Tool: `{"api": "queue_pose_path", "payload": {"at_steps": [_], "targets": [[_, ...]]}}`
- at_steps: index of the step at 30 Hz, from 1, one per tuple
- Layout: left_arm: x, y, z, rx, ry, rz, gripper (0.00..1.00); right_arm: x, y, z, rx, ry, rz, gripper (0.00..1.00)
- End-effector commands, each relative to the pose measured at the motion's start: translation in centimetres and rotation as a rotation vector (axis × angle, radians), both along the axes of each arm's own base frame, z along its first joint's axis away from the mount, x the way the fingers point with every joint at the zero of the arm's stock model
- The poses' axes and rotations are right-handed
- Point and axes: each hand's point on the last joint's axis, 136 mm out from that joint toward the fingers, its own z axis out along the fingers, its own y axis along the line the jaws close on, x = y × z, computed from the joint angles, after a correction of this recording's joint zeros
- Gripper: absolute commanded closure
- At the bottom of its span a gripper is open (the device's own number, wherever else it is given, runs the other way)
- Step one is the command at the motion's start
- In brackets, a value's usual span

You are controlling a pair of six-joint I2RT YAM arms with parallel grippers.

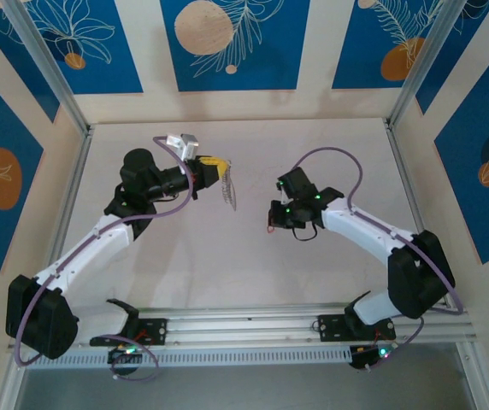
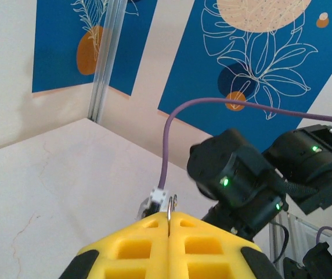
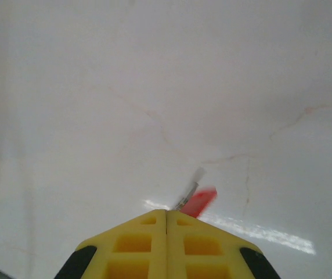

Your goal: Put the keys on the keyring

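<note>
My left gripper (image 1: 215,171) hangs above the back left of the table, its yellow fingers (image 2: 143,238) pressed together on the keyring (image 2: 170,208). In the left wrist view the thin metal loop pokes up out of the seam. From above, the keyring (image 1: 230,193) dangles below the fingertips with its pale fringe. My right gripper (image 1: 273,220) points down near the table's middle. Its jaws (image 3: 166,212) are shut, and the keys (image 3: 196,197), a small silver key with a red tag, stick out just past the tips, blurred. The red tag (image 1: 270,228) shows under that gripper.
The pale table (image 1: 253,265) is ringed by cream walls with blue leaf panels (image 1: 227,43) and metal posts (image 1: 48,60). My right arm's black wrist (image 2: 247,186) with green lights and a purple cable (image 2: 172,145) lies close in front of the left gripper.
</note>
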Motion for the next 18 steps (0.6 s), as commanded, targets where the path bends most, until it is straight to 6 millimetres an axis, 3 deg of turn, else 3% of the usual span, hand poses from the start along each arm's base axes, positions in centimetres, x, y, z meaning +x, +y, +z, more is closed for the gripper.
{"api": "queue_pose_path", "payload": {"at_steps": [1,9,18], "targets": [[0.0,0.1,1.5,-0.025,-0.037,-0.016,1.0,0.0,1.2,2.4,0.198,-0.014,0.024,1.0],[-0.1,0.1,1.6,-0.023,-0.037,-0.022,1.0,1.4,0.6,7.7,0.431,-0.121,0.011,1.0],[-0.4,-0.6,1.7,-0.013,-0.055,-0.078,1.0,1.2,0.0,16.0,0.64,-0.34,0.097,1.0]]}}
